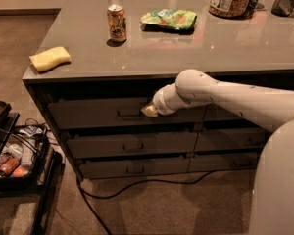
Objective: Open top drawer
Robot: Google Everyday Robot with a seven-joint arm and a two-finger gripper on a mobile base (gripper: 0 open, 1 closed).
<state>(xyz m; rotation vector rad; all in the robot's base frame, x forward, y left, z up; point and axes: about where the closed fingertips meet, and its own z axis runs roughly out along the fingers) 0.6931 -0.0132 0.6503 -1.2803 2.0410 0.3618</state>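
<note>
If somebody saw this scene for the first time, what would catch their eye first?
The white robot arm extends in from the right, its gripper at the handle of the top drawer. Then the things on the grey countertop: a soda can and a green snack bag toward the back, and a yellow sponge near the left corner.

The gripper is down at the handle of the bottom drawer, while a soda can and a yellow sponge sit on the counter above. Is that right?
Not quite. The camera view shows the gripper at the handle of the top drawer, not the bottom one. The soda can and the yellow sponge do sit on the counter above.
</note>
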